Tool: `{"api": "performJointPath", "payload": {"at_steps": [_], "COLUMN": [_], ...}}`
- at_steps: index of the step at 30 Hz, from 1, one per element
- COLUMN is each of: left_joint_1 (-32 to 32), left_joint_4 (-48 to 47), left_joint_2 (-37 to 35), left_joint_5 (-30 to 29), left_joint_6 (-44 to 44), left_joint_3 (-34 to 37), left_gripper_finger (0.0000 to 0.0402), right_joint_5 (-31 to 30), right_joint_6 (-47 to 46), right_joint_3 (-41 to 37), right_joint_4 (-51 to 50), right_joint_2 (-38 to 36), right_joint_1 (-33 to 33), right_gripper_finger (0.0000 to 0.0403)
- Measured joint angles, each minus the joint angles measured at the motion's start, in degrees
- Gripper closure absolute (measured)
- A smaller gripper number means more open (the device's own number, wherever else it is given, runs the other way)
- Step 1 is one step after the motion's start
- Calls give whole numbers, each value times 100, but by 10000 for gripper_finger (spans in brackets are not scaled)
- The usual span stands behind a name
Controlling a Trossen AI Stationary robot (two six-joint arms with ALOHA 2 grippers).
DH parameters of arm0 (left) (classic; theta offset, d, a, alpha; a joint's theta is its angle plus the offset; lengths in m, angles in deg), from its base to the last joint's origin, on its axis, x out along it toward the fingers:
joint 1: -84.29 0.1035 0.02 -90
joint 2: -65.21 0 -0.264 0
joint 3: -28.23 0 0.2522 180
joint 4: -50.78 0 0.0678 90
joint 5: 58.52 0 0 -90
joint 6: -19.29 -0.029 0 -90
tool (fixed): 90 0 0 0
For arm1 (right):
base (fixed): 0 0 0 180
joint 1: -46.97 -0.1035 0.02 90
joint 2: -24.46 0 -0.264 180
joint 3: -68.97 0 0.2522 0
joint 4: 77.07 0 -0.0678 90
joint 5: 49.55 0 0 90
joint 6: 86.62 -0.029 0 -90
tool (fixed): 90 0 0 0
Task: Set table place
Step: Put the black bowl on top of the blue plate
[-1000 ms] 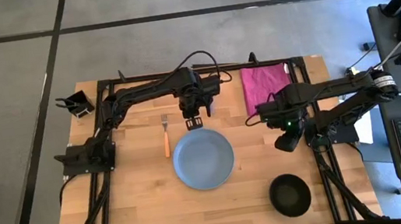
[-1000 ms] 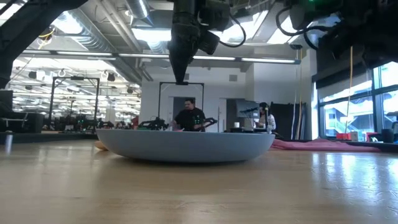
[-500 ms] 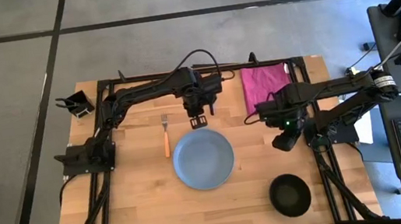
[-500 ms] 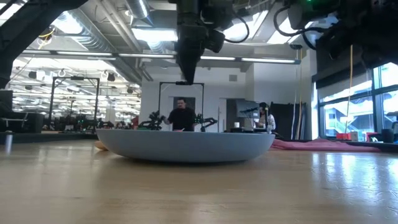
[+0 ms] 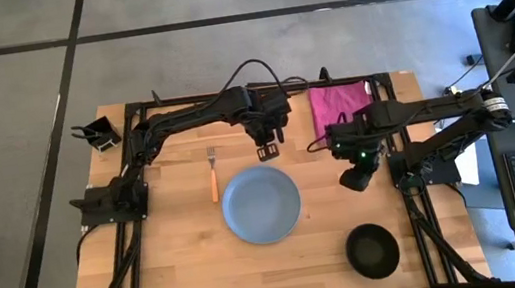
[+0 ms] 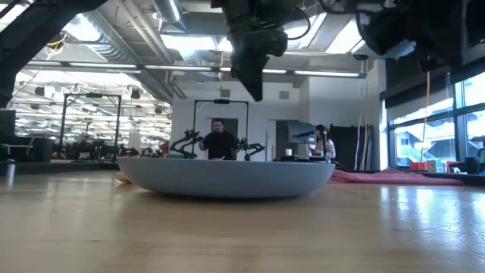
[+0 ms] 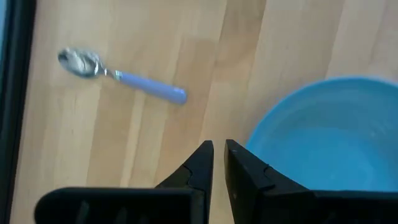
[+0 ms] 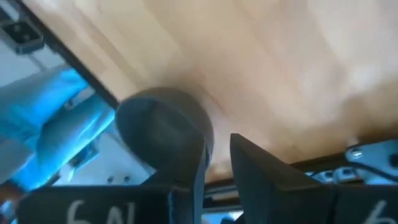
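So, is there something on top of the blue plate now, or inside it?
Nothing lies in the plate: the high view shows its whole surface bare. The left gripper hangs past its far edge, not above it. The low view hides the inside behind the plate's rim.

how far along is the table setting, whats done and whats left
Done: the plate sits mid-table with the fork lying beside it. In hand: nothing is gripped; the left gripper, fingers nearly shut, hangs above the table past the plate's far rim, the spoon lying apart on bare wood. The right gripper waits empty. Left: the spoon, and the bowl near the front edge.
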Motion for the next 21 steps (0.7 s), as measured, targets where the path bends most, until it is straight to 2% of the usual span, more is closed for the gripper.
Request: {"api": "performJointPath", "payload": {"at_steps": [3,6,16,21], "left_joint_1": [-1,-1,-1,0], "left_joint_4": [247,468,1005,1155], "left_joint_2": [0,0,0,0], "left_joint_5": [0,0,0,0], "left_joint_6": [2,2,2,2], "left_joint_3": [0,0,1,0], "left_gripper_finger": [369,369,369,369], "right_joint_5": [-496,-720,-728,-665], "right_joint_6": [81,188,427,-7], "right_joint_3": [277,508,575,575], "right_joint_4": [-132,-124,39,-245], "right_joint_2": [0,0,0,0], "right_joint_1": [0,2,-156,-469], "right_gripper_finger": [324,309,170,142]}}
